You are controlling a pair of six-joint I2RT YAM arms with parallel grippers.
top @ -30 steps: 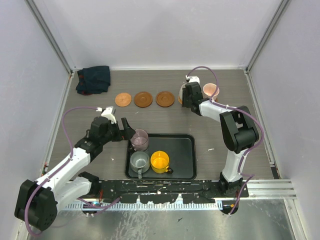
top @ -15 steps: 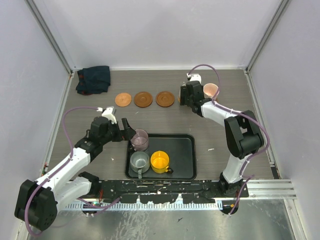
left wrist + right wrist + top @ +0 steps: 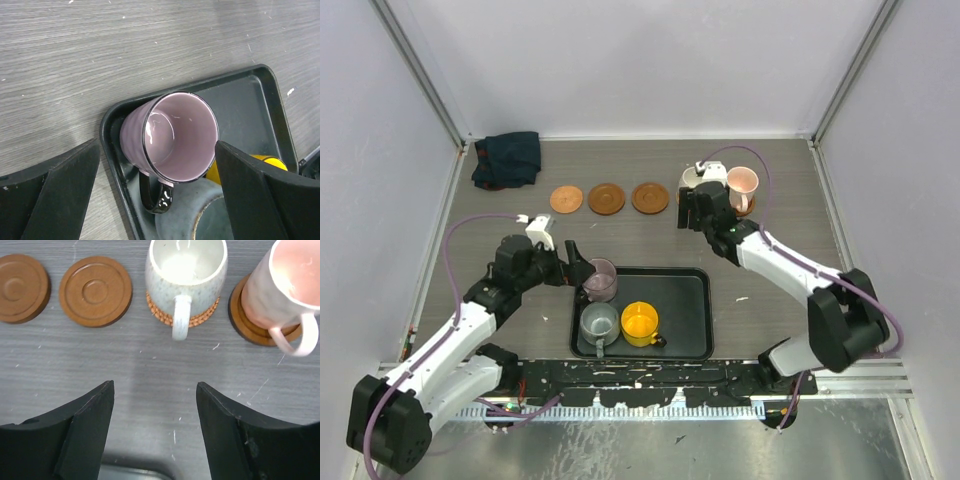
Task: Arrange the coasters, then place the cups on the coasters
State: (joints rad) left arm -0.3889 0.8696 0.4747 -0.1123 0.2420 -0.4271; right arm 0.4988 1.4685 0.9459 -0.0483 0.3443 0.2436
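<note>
Okay, speckled cream-white cup (image 3: 186, 270) sits on a lighter woven-looking coaster (image 3: 205, 317). Pale pink cup (image 3: 285, 290) is on a darker coaster (image 3: 250, 329) just beside it. Two ringed brown coasters (image 3: 606, 198) and a lighter one lie bare in a row to their left. Right gripper (image 3: 154, 389) is wide and holds nothing, near the cream-white cup. Left gripper (image 3: 156, 150) is wide, straddling the translucent purple cup (image 3: 172, 137) in a corner of the black tray (image 3: 260, 95). Yellow cup (image 3: 639, 322) and grey-green cup (image 3: 599, 322) are in the tray too.

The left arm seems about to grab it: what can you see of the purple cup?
The purple cup is glossy, ribbed, pale inside, with a dark rim and dark loop handle. It stands upright and empty in the far-left corner of the tray, handle toward the grey cup. Open fingers of the left gripper flank it; contact is unclear.
</note>
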